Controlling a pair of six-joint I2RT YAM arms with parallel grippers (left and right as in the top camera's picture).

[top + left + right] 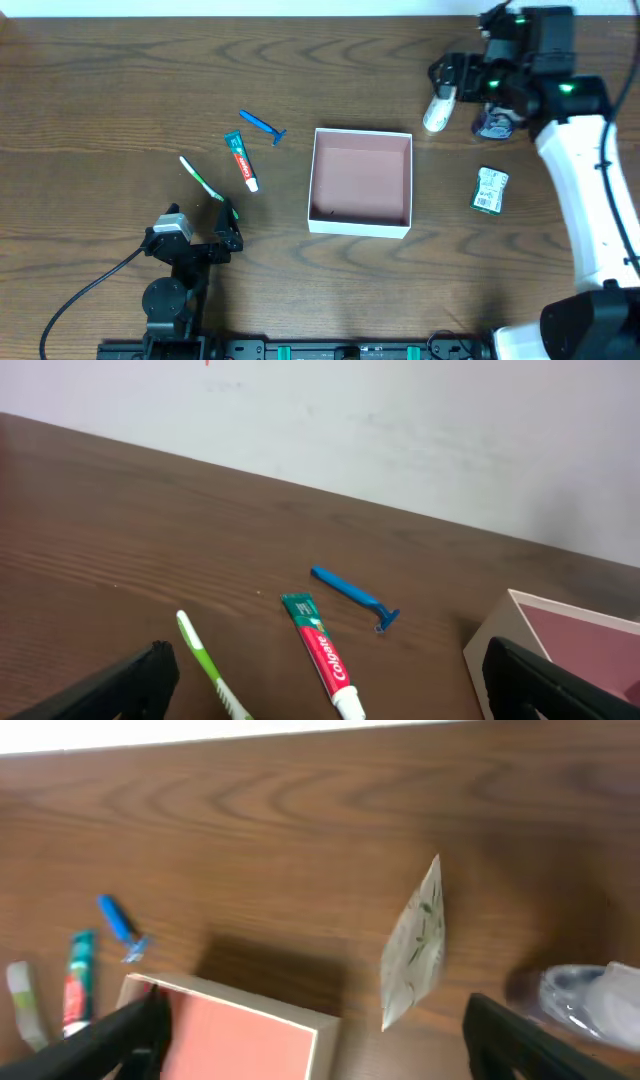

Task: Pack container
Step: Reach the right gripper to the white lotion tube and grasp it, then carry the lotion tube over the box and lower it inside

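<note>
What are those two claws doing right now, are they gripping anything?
Left gripper: open, holding nothing.
Right gripper: open, holding nothing.

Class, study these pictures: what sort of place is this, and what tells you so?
Probably a robotics lab, not a home: a left arm and right arm stand at a wooden table by a white wall, with a toothbrush, toothpaste and razor laid out beside an open box.
</note>
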